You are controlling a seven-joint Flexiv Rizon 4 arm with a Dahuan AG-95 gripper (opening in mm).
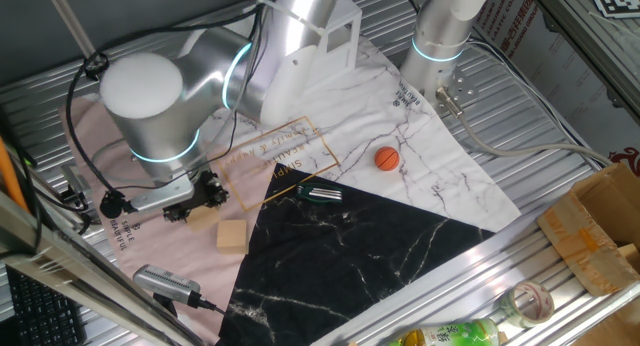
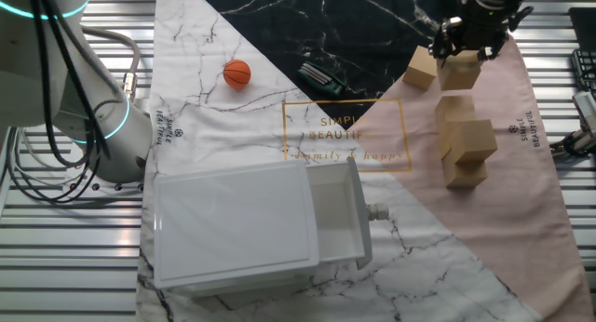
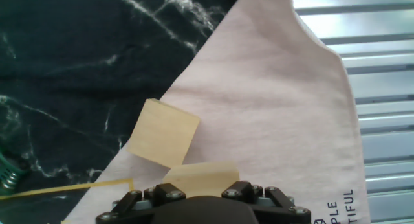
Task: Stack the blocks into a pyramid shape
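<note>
A metal slatted table (image 2: 56, 248) is lying under a marble-print cloth (image 2: 233, 127) in pink, white and black. The gripper (image 2: 470, 47) is hanging over the pink part with its fingers closed around one wooden block (image 2: 460, 73), which is sitting between them. A second block (image 2: 420, 67) is lying just beside it at the black edge. More blocks (image 2: 466, 140) are clustered nearby on the pink cloth. An orange ball (image 2: 237, 73) and a white box (image 2: 251, 224) are sitting well apart
</note>
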